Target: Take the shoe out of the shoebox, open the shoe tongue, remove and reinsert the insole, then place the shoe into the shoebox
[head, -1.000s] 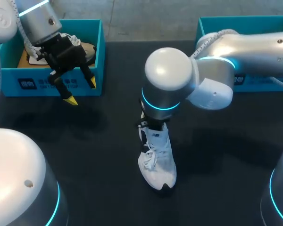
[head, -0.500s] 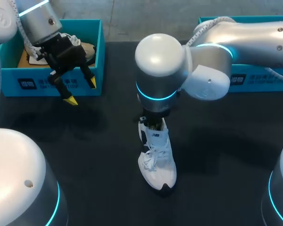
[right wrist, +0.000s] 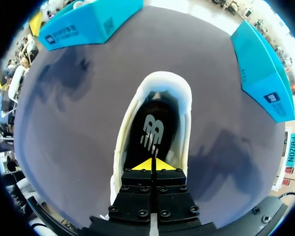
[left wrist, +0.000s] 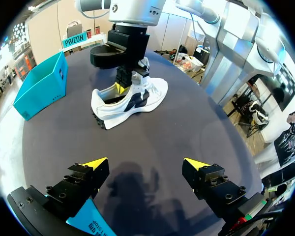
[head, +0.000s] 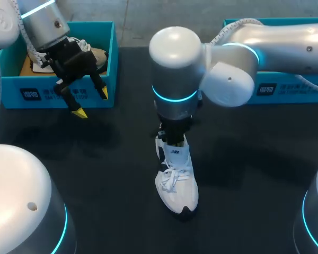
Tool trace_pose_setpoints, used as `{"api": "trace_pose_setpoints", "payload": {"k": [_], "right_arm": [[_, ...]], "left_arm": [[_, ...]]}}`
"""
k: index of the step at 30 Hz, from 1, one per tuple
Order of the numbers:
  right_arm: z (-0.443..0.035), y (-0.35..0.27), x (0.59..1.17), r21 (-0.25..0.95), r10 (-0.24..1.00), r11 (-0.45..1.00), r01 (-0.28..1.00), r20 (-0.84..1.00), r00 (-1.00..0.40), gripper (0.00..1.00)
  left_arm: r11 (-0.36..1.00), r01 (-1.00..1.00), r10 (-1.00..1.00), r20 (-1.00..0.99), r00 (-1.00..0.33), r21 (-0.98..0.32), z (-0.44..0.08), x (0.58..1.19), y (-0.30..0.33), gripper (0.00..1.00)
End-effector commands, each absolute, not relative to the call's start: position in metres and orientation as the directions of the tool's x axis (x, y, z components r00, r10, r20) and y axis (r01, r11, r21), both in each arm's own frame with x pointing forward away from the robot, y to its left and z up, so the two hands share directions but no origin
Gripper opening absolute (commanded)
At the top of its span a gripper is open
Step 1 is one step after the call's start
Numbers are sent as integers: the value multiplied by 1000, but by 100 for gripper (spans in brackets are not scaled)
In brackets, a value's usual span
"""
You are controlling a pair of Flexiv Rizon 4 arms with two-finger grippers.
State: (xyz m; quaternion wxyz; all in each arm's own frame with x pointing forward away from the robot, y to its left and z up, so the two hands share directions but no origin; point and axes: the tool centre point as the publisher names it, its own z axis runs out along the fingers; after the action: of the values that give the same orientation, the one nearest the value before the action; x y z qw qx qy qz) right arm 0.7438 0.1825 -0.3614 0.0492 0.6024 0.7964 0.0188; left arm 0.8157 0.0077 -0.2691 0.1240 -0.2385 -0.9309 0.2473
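Observation:
A white shoe (head: 176,177) with white laces stands upright on the black table, toe toward me. My right gripper (right wrist: 151,166) is shut, its yellow tips pressed together inside the shoe's opening, just over the black insole (right wrist: 150,130). From above, the right wrist (head: 172,127) covers the heel. The left wrist view shows the same shoe (left wrist: 130,98) with the right gripper (left wrist: 120,88) dipped into it. My left gripper (head: 90,103) hangs open and empty in front of the left blue shoebox (head: 58,92), far from the shoe.
The left shoebox holds another shoe (head: 93,53). A second blue shoebox (head: 275,87) stands at the back right, partly behind my right arm. Bare black table surrounds the white shoe.
My right arm's big joint has swung left and back while its gripper stays in the shoe's opening. The shoe and the left arm have not moved.

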Motion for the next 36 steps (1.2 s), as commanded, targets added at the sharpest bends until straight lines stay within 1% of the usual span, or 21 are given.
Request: {"api": "trace_pose_setpoints", "payload": {"k": [1,3,5,13,21,22,24,25,26,36], "right_arm": [[-365,186,744,56,964,265,963,-49,-262,28],[-366,185,742,45,966,258,965,-44,-256,35],[-366,185,740,37,967,253,967,-39,-252,37],[-362,188,734,17,970,242,970,-42,-241,41],[-353,190,735,3,968,247,969,-53,-246,49],[-353,190,735,-3,968,246,969,-53,-246,58],[-353,190,735,-13,968,244,970,-52,-244,86],[-353,189,735,-15,968,243,970,-53,-244,98],[-352,189,734,-17,969,242,970,-53,-243,100],[-351,183,725,-28,974,219,975,-53,-220,100]], "left_arm": [[764,384,506,113,-855,-518,-269,816,8,100],[764,384,506,113,-855,-518,-269,816,8,100],[764,384,506,113,-855,-518,-269,816,8,100],[764,384,506,113,-855,-518,-269,816,8,100],[764,384,506,113,-855,-518,-269,816,8,100],[764,384,506,113,-855,-518,-269,816,8,100],[764,384,506,113,-855,-518,-269,816,8,100],[764,384,506,113,-855,-518,-269,816,8,100],[764,384,506,113,-855,-518,-269,816,8,100],[764,384,506,113,-855,-518,-269,816,8,100]]}}
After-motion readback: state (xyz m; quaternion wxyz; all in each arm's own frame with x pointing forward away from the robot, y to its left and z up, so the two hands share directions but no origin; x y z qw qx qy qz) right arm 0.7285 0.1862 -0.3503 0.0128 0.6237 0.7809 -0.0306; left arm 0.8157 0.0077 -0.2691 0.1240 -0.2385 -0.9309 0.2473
